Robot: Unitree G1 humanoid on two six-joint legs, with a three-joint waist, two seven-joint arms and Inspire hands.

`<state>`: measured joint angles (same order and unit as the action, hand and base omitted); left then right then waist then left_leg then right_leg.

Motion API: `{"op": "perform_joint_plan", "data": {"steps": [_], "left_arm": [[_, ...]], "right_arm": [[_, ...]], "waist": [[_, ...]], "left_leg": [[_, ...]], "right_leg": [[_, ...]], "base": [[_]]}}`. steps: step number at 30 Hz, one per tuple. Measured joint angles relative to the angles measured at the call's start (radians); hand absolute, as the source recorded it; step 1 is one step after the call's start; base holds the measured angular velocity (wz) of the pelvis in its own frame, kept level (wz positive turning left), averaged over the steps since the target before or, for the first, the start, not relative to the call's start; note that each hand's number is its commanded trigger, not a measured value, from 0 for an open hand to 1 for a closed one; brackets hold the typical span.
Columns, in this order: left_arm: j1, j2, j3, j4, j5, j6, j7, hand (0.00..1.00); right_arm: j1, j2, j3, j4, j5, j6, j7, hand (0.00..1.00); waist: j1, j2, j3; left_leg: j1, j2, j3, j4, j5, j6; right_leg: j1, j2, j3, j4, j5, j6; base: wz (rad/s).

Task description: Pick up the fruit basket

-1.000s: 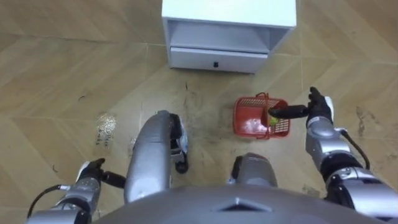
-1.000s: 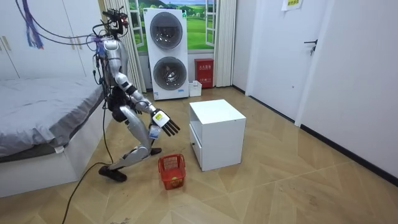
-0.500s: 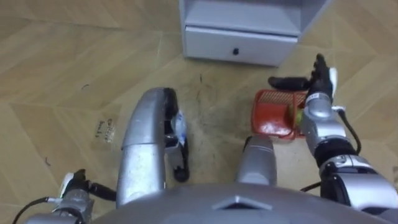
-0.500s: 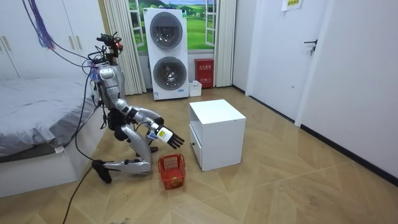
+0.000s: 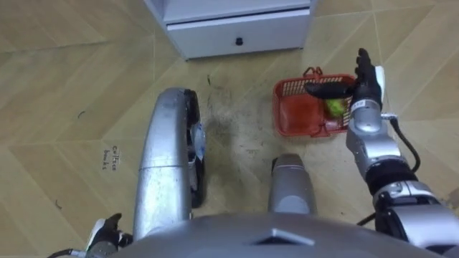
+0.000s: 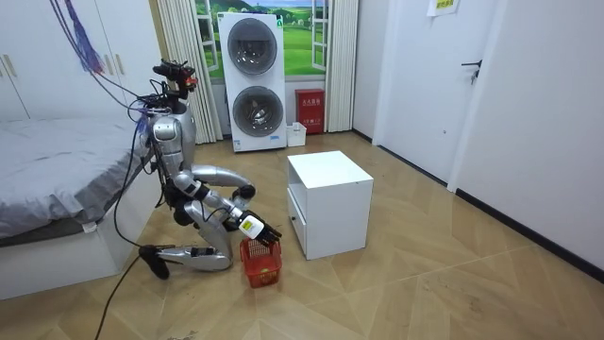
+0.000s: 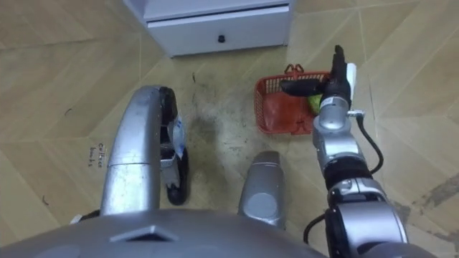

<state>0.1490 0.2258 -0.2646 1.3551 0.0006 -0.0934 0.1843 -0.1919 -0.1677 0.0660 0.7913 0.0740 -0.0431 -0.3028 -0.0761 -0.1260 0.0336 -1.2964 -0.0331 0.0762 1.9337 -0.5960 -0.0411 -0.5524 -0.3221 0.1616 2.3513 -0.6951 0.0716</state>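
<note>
Fruit basket [image 5: 278, 115]: on floor [image 5: 72, 107], before white cabinet [image 5: 237, 32], not yet lifted. Right robot hand [image 5: 364, 92]: over rim, fingers straight, gripping nothing. Left robot hand [image 5: 107, 233]: open, empty. Remaining: grasp, lift

Even bright indoor light; soft shadows; sheen on wood floor [image 6: 427, 276].

The basket [image 5: 294, 118] sits on the floor [image 5: 72, 86] before the cabinet [image 5: 237, 32], toward its right. The right robot hand [image 5: 364, 86] hangs over the basket's right rim, with fruit [image 5: 335, 107] apparently inside.
</note>
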Motion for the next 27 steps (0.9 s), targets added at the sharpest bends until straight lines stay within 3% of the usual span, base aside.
{"op": "perform_joint_plan", "data": {"steps": [5, 12, 17, 27], "left_arm": [[-0.004, -0.001, -0.014, -0.003, 0.001, -0.001, -0.02, 0.0], [-0.003, -0.003, -0.075, -0.006, -0.01, 0.0, -0.022, 0.0], [-0.006, -0.003, -0.081, -0.023, -0.012, -0.001, -0.028, 0.0], [-0.002, 0.002, -0.095, -0.073, -0.051, -0.001, -0.049, 0.0]], "right_arm": [[0.019, -0.006, 0.0, -0.019, -0.001, 0.0, 0.0, 0.0], [0.021, -0.031, 0.023, -0.01, 0.029, 0.002, -0.004, 0.0], [0.021, -0.031, 0.043, 0.027, 0.04, 0.01, 0.001, 0.0], [0.016, -0.037, 0.042, 0.086, 0.119, 0.014, 0.046, 0.0]], "waist": [[-0.003, 0.013, -0.0077], [0.006, 0.046, -0.0067], [0.009, 0.06, -0.0067], [0.021, 0.06, -0.0019]], "left_leg": [[0.002, -0.001, -0.003, -0.013, 0.005, -0.011], [-0.004, 0.0, 0.003, -0.026, 0.005, -0.011], [-0.014, 0.002, 0.003, -0.026, 0.005, -0.011], [-0.045, 0.004, 0.002, -0.021, 0.004, -0.011]], "right_leg": [[-0.004, 0.01, -0.002, 0.01, -0.001, 0.002], [-0.017, 0.007, -0.003, 0.019, -0.002, 0.002], [-0.024, 0.008, -0.009, 0.019, -0.002, 0.002], [-0.04, 0.008, -0.026, 0.02, -0.002, 0.002]], "base": [[0.02], [0.03], [0.02], [0.05]]}}
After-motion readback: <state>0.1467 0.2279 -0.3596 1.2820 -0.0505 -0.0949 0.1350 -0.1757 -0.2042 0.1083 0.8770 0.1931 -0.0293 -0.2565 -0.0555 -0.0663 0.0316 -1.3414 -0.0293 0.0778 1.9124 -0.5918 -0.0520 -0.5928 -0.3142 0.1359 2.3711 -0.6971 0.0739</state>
